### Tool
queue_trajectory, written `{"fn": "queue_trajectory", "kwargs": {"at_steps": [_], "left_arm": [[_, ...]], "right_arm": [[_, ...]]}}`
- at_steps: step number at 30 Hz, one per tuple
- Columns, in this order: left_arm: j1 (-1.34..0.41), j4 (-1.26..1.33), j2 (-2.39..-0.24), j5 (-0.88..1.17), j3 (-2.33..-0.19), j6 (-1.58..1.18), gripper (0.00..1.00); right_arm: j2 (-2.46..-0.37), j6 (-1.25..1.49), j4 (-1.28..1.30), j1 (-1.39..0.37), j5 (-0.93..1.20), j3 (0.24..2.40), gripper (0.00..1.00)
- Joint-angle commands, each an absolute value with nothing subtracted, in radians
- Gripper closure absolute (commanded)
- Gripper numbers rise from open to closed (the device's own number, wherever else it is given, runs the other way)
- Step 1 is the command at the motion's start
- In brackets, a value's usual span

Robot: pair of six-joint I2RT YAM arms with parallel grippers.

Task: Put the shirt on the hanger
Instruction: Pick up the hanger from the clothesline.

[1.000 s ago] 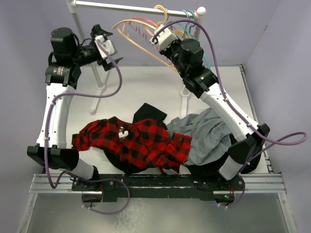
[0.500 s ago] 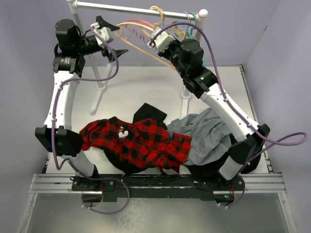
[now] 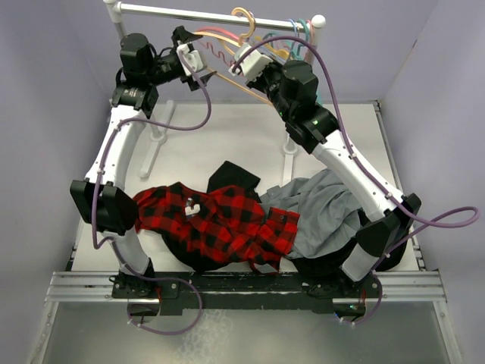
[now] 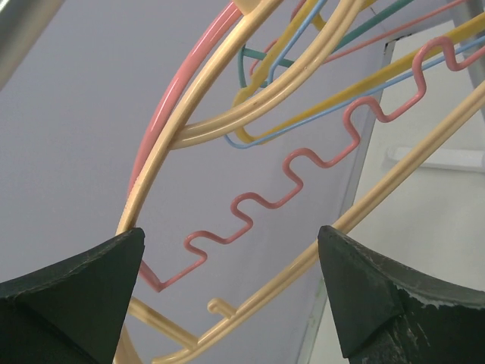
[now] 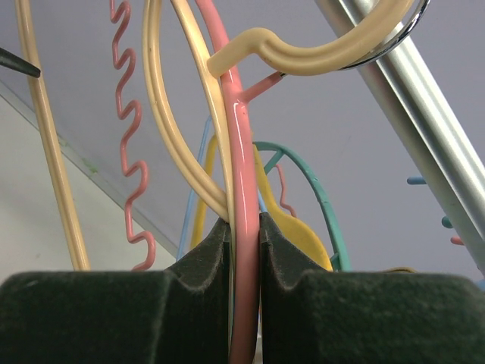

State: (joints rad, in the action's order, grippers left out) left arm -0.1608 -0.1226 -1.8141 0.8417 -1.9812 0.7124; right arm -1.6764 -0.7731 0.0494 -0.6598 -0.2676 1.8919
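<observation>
**Clothes rail station: contents and tool state**

Landmark: the metal rail (image 3: 212, 12), running across the far end of the table (image 3: 227, 136).

1. The hanger (image 5: 326, 57). Pale tan, thin frame. Its hook sits over the rail, and its frame hangs tilted below the rail among the other hangers.
2. Pink hanger (image 5: 242, 152). It has a wavy bar and hangs from the rail right against the tan one.
3. The shirt (image 3: 220, 224). Red-and-black plaid, crumpled flat on the table. It lies well apart from the rail, on the side nearest the arm bases, and is touched by neither gripper.
4. Grey garment (image 3: 322, 208). In a heap on the table touching the shirt's right end, equally far from the rail.
5. Black garment (image 3: 233, 176). It shows at the shirt's edge on the rail side.
6. Right gripper (image 5: 244, 224). Raised just under the rail, with the jaws pinched nearly together below the hook. The pink rod fills the narrow gap, and the tan hanger's rod runs into the same pinch beside it.
7. Left gripper (image 4: 231, 235). Raised near the rail, left of the right gripper. The jaws are spread fully and grip nothing. The tan arm and lower bar show in the gap between the fingers. Whether either rod touches a finger cannot be told.
</observation>
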Motion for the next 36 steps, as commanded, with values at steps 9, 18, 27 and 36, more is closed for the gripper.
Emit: {"fn": "queue_trajectory", "kwargs": {"at_steps": [9, 18, 27, 36], "left_arm": [[-0.174, -0.156, -1.792, 0.862, -2.030, 0.958, 0.21], [-0.162, -0.406, -1.819, 1.033, -2.182, 1.040, 0.23], [-0.158, -0.251, -1.849, 0.943, -2.183, 0.994, 0.28], [-0.174, -0.137, -1.904, 0.828, -2.190, 1.028, 0.52]], "right_arm": [[-1.668, -0.813, -0.027, -0.681, -0.177, 1.886, 1.00], [-1.682, -0.830, -0.045, -0.679, -0.186, 1.872, 1.00], [-1.681, -0.840, -0.048, -0.678, -0.186, 1.873, 1.00], [-1.660, -0.836, -0.048, -0.679, -0.167, 1.857, 1.00]]}}
